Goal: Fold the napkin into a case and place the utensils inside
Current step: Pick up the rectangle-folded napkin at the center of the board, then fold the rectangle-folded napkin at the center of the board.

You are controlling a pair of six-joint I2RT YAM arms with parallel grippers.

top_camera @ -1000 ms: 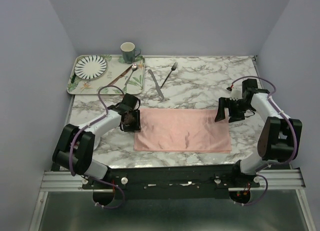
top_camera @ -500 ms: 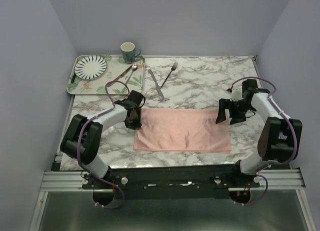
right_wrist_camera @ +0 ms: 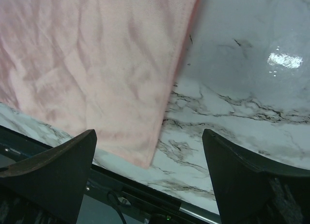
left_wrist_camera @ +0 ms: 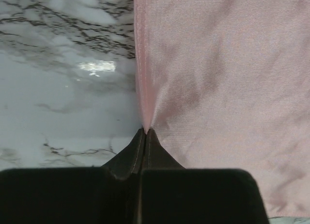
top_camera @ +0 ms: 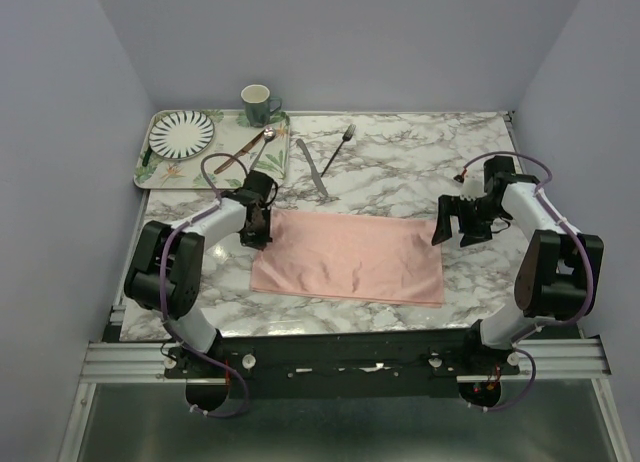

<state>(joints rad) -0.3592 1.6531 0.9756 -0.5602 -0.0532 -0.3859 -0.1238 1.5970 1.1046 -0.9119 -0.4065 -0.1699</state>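
1. Salmon-pink napkin (top_camera: 350, 257) lay flat on the marble table (top_camera: 400, 162), between the two arms.
2. The left gripper (left_wrist_camera: 145, 133) had its jaws pressed together on the napkin's left edge, about midway along.
3. The right gripper (right_wrist_camera: 149, 136) hung by the napkin's right edge, jaws wide apart and holding nothing.
4. The fork (top_camera: 338, 147) and knife (top_camera: 312, 167) lay on the table beyond the napkin, not touching it.
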